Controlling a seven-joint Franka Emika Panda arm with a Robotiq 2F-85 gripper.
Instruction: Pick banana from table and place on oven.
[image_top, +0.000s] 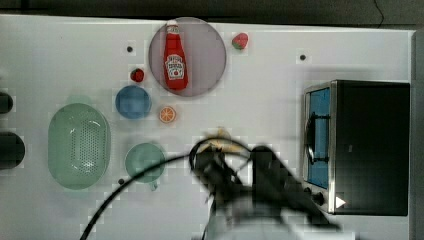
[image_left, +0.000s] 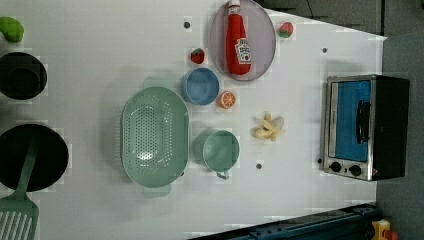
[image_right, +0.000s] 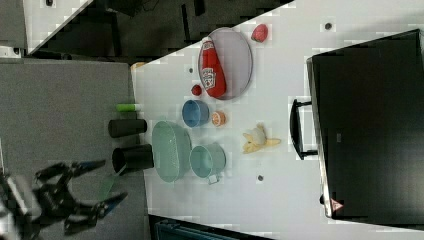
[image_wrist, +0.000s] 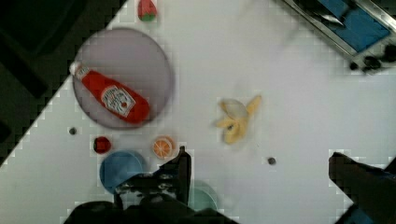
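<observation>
One banana (image_left: 269, 128) lies on the table (image_left: 300, 190), at nine o'clock from the one oven (image_left: 367, 127) in the left view; two strawberries, two bowls; gripper (image_wrist: 261, 172) fully spread, empty

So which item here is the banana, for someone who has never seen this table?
In the left view, find the oven at the table's right. The banana lies on bare tabletop just left of its door. It is pale yellow with peel strips splayed out, unlike the round orange slice nearby.

ketchup bottle (image_top: 175, 56): label, unreadable | oven (image_right: 367, 125): red warning triangle sticker
</observation>
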